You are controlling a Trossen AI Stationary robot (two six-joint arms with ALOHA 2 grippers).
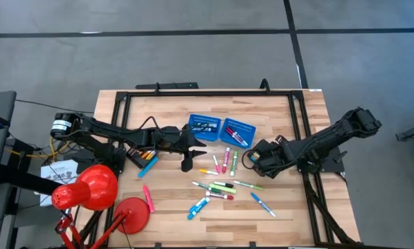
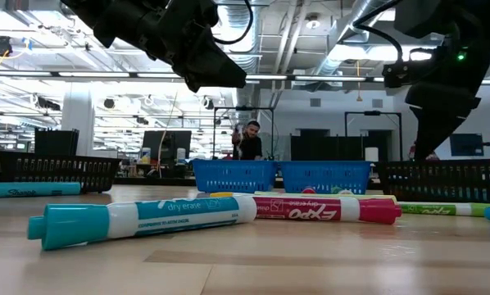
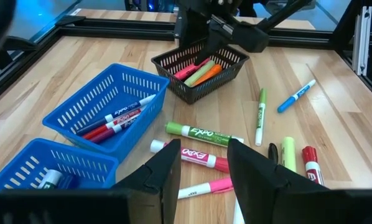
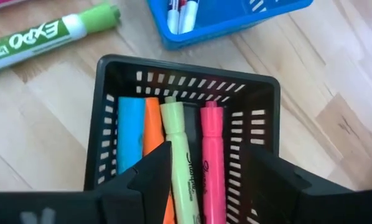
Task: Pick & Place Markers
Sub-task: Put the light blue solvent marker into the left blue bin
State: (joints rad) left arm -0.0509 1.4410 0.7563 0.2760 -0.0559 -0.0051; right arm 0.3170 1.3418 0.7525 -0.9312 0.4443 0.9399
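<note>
With both hands open and empty, the right hand (image 4: 201, 177) over the black tray (image 4: 105, 74) and the left hand (image 3: 201, 171) above markers (image 1: 224, 187) scattered mid-desk, a crooked grab could nudge neighbours away.

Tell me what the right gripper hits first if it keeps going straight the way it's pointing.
Most likely the yellow-green highlighter lying in the black basket. The right gripper, open and empty, points down into that basket, with orange and pink highlighters either side. How far above them it hangs is unclear.
</note>
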